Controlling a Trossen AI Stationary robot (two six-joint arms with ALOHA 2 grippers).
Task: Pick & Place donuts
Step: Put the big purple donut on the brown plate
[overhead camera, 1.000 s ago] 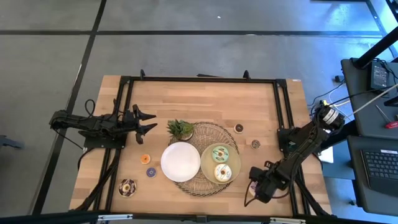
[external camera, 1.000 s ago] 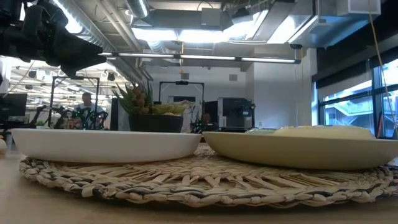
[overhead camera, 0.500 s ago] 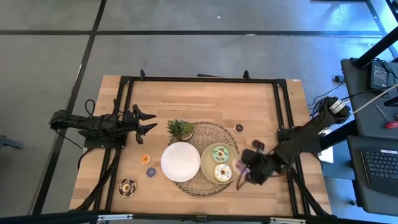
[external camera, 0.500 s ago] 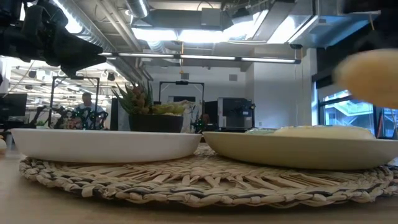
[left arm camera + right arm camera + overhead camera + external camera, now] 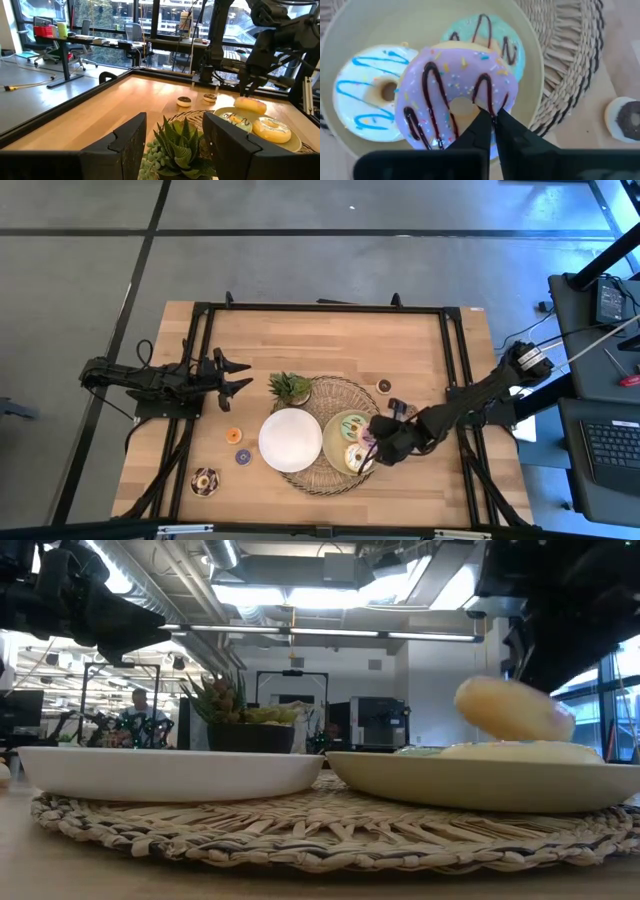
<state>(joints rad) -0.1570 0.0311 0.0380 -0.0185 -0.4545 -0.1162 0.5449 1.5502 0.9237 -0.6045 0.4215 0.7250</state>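
While clamped on the pink donut (image 5: 454, 97), right end effector (image 5: 490, 120) holds it tilted above the pale-green plate (image 5: 337, 452), over the green donut (image 5: 507, 42) and white-yellow donut (image 5: 367, 100) lying there. Plate sits on woven mat (image 5: 345, 390). Left end effector (image 5: 236, 376) waits, fingers apart, near plant (image 5: 289, 387).

Bright ceiling lights (image 5: 300, 595) glare in the low view. The raised donut (image 5: 512, 708) there is motion-blurred, and the table (image 5: 330, 345) is evenly lit from above.
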